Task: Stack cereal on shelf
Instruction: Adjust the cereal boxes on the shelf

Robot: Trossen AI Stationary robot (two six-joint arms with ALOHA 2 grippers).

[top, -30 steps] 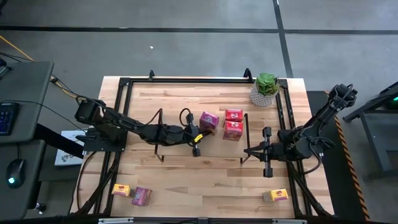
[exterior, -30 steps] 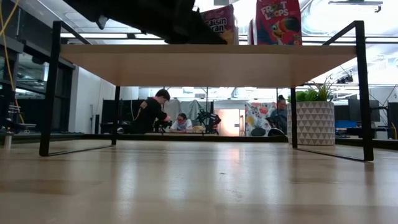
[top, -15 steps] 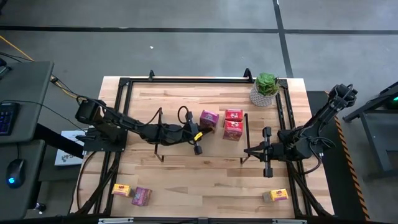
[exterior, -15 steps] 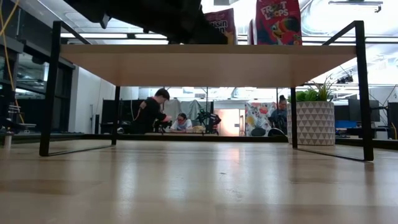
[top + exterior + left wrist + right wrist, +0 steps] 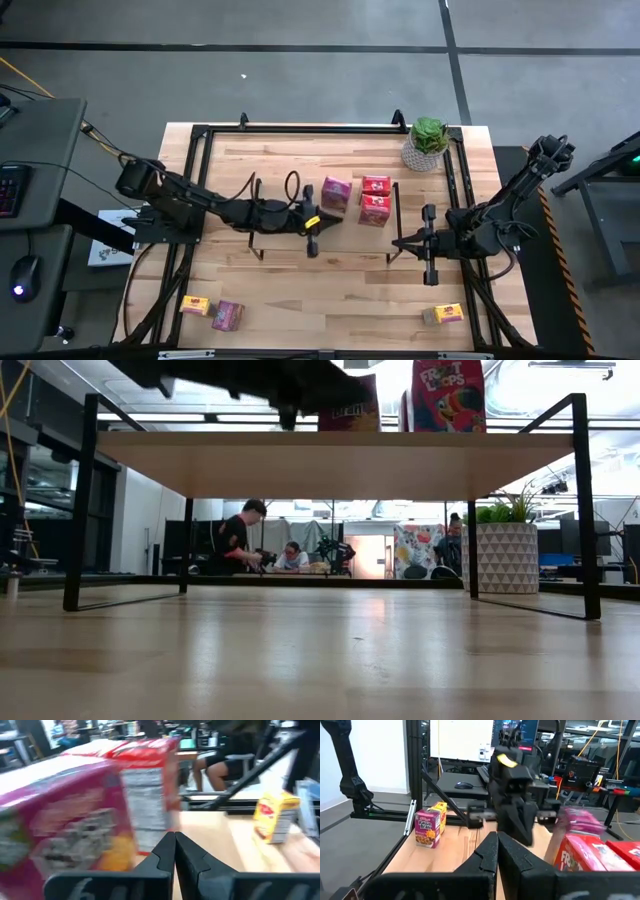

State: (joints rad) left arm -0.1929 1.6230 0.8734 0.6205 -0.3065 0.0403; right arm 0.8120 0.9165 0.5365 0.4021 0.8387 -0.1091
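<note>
1. Three cereal boxes stood on the shelf (image 5: pixel 290 200): a pink box (image 5: pixel 336 194) and, at its 3 o'clock, two red boxes (image 5: pixel 375 201) set one behind the other.
2. Three more waited on the desk (image 5: pixel 330 290) off the shelf: a yellow box (image 5: pixel 195 306) and a second pink box (image 5: pixel 228 316) near the 7 o'clock corner, and another yellow box (image 5: pixel 444 314) towards 5 o'clock.
3. The left gripper (image 5: pixel 312 243) hung over the shelf at about 7 o'clock of the shelved pink box, its jaws closed on nothing and apart from the box.
4. The right gripper (image 5: pixel 432 277) waited at the shelf's 3 o'clock end, jaws likewise closed and empty.
5. The step in hand looked like a fetch of the next box. The left arm would do well to lift clear of the pink box before swinging, so as not to knock it.
6. The jaws would need to open before coming down on a box, and grip its narrow sides squarely.
7. Each new box should go close beside those already standing, upright, well inside the shelf's edge.
</note>
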